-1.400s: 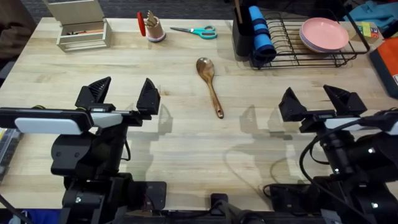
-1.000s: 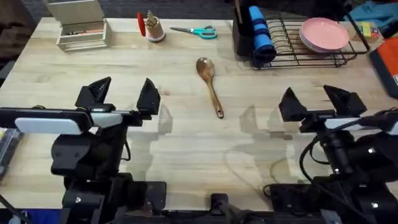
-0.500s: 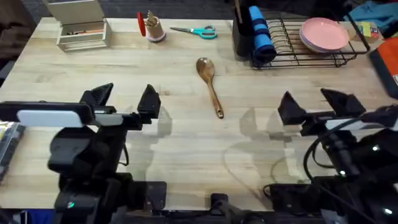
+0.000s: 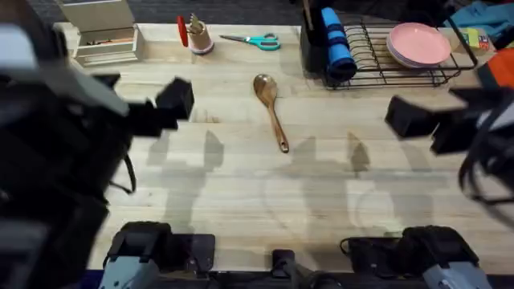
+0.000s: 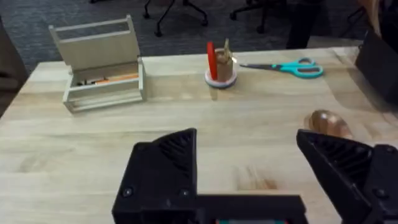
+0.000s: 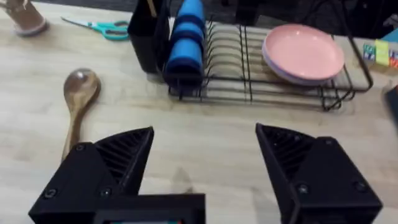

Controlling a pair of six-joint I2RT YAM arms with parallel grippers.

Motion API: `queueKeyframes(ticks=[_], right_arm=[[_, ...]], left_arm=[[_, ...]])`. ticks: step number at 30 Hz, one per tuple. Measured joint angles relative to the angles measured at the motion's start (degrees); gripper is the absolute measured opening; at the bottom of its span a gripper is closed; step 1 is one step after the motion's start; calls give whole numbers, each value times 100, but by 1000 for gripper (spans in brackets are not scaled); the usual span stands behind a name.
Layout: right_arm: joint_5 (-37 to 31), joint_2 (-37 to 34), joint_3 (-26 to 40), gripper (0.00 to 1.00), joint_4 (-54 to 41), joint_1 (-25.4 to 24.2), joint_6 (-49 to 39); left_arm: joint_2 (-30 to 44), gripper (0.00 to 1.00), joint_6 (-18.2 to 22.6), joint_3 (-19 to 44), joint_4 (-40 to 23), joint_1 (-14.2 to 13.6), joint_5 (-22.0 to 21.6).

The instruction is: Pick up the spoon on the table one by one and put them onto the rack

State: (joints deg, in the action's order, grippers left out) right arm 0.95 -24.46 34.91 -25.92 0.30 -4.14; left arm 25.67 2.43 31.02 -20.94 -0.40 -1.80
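One brown wooden spoon (image 4: 271,108) with an oval bowl and a long slim handle is lying loose on the pale wood-grain tabletop (image 4: 241,201), bowl end pointing toward the back edge of the table and handle trailing away from it. Nothing's touching it.

Left gripper (image 5: 267,162) has its black fingers spread wide, holding nothing; it's on the far side of the spoon from the rack. Right gripper (image 6: 205,162) is spread wide and empty too, much nearer the rack, with the spoon off to one side of it.

On the rack: a pink plate (image 6: 303,53) in the wire slots, a blue roll (image 6: 185,37), and a black utensil cup (image 6: 148,34) at the end closest to the spoon.

What could go wrong, my guess: the handle is thin and lies flat against the wood, so fingers coming down a bit off-line would likely just shove or spin it instead of pinching. Grab it near one end and it'll probably droop or swing on the way over. At the rack, a low approach could clip the blue roll or the cup rim, and a slim spoon laid across wires might slip through.
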Motion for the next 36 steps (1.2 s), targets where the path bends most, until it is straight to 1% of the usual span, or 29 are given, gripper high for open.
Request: queueKeyframes(ticks=[5,9,11,14,17,20,30,32,36], right_arm=[[54,-1295,1172,992,-93,0,-19],[208,-2284,2177,992,-533,0,-17],[300,-2694,2607,992,-767,0,-16],[381,-3204,3120,992,-1051,0,-18],[431,-3535,3403,992,-1122,0,-16],[448,-3658,3458,992,-1140,0,-16],[678,-3667,3467,992,-1157,53,-16],[682,-3668,3467,992,-1131,180,-16],[704,-3743,3480,992,-941,720,-16]], left_arm=[[1197,991,25,1182,-320,1,2],[2062,992,37,2104,-815,0,4],[2380,992,41,2457,-1036,0,4],[2819,993,43,2983,-1359,0,4],[3119,993,47,3354,-1584,0,4],[3257,993,47,3500,-1682,0,4],[3277,993,58,3511,-1787,0,4],[3277,993,60,3511,-1809,1,0],[3277,993,60,3511,-1928,0,-41]])
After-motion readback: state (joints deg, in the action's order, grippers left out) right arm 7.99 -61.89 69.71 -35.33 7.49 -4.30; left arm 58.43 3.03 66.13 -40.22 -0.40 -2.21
